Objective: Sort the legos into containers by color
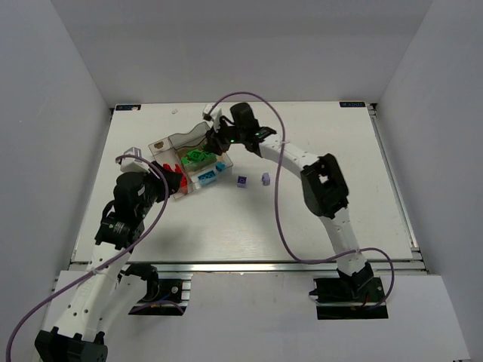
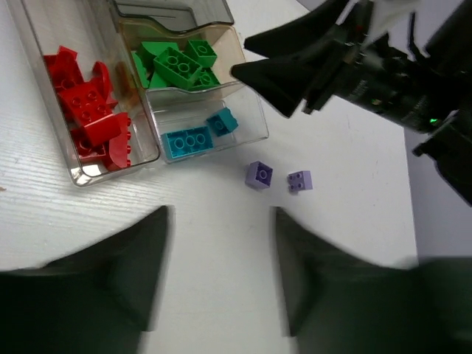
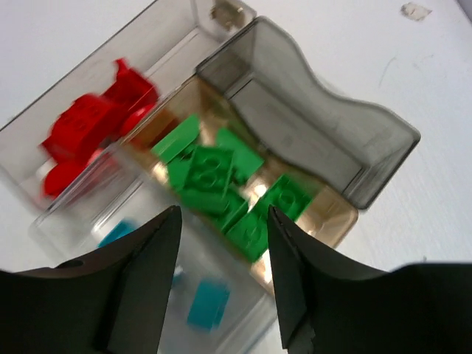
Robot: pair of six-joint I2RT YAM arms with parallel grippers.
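The clear box [image 1: 161,145] stands left of centre, its smoky compartment empty. Red legos [image 2: 87,110] fill one compartment, green legos [image 2: 177,65] a second, cyan legos [image 2: 193,137] a third. The box also shows in the right wrist view [image 3: 221,44]. Two pale purple legos [image 1: 241,181] [image 1: 265,179] lie on the table right of the box; they also show in the left wrist view [image 2: 259,175] [image 2: 299,181]. My right gripper [image 1: 219,139] [image 3: 221,221] hovers open and empty above the green compartment. My left gripper [image 1: 175,181] [image 2: 221,217] is open and empty by the box's near end.
The white table [image 1: 317,219] has a metal rail along its near edge [image 1: 249,264] and grey walls on three sides. A small scrap [image 1: 174,111] lies near the back edge. The right arm's purple cable [image 1: 278,196] arcs over the table.
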